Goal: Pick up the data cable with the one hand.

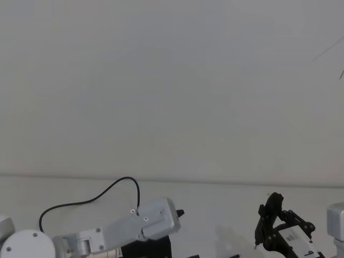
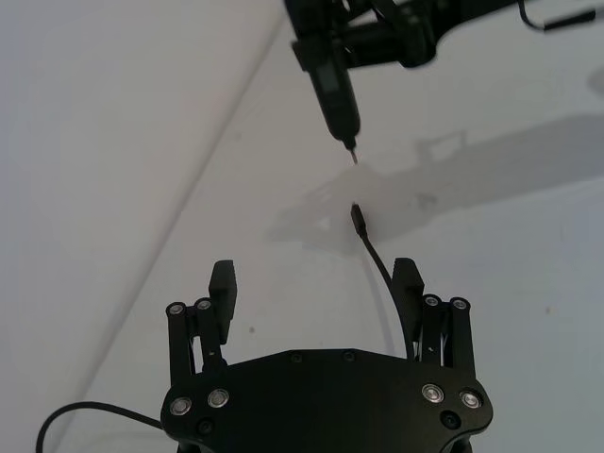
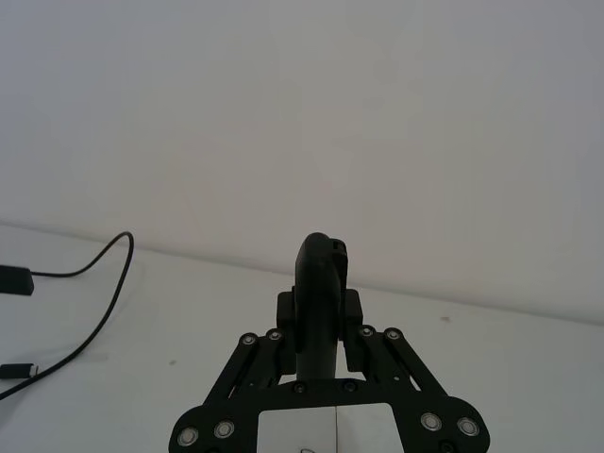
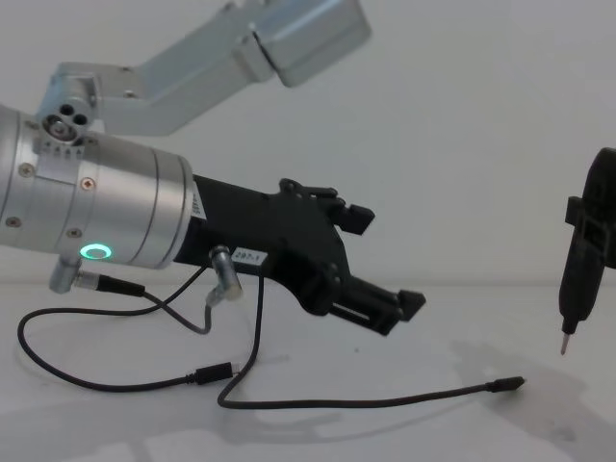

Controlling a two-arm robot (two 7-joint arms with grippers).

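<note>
On the bench beneath my left hand (image 2: 316, 283) lies the data cable (image 4: 385, 397), plug pointing right. The hand is wide and empty. This looks like the approach: next I lower and pinch the cable. My right hand (image 3: 319, 307) grips a pointed tool (image 4: 582, 260).

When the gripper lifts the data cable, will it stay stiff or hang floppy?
Probably floppy: the cable lies in loose curves on the table, so its ends would likely sag. It looks very thin, so likely light, and it may slip from the open left gripper unless centred. The right gripper holds a tool nearby.
</note>
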